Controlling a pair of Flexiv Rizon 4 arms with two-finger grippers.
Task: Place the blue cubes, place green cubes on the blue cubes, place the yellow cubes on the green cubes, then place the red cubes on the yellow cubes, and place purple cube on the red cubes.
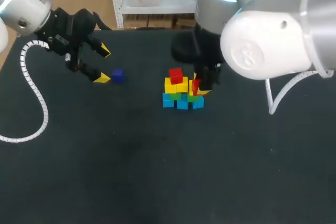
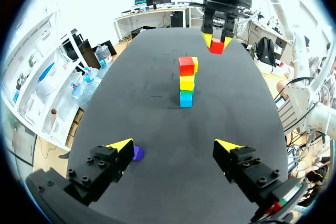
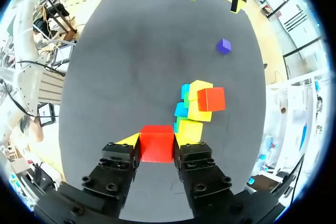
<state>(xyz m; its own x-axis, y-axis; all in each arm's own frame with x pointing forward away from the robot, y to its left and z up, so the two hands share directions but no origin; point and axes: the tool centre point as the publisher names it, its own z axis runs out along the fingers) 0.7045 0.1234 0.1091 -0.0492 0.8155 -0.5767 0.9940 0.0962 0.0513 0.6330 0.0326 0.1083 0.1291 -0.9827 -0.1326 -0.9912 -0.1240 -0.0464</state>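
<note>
head view, robot work table: the right gripper [image 1: 202,85] pinches the held red cube [image 3: 156,142] between its yellow tips at the right end of the stack [image 1: 181,94]; whether the cube touches the stack cannot be told. blue cubes [image 1: 181,103] form the base, with green cubes [image 1: 192,98] and yellow cubes [image 1: 176,84] above them, and a seated red cube [image 1: 176,74] already on top. by the look of it the three lower layers are done and the red layer is half laid, with the held cube next to go down on the yellow. the purple cube [image 1: 117,75] lies on the table well apart from the stack, just beside one finger of the left gripper [image 1: 104,65], whose claw stands spread wide and empty; that cube is judged the last piece, due on the reds. the table [image 1: 131,166] is a dark, matte sheet, and a white coiled cable [image 1: 37,103] trails from the left arm across its near-left part
</note>
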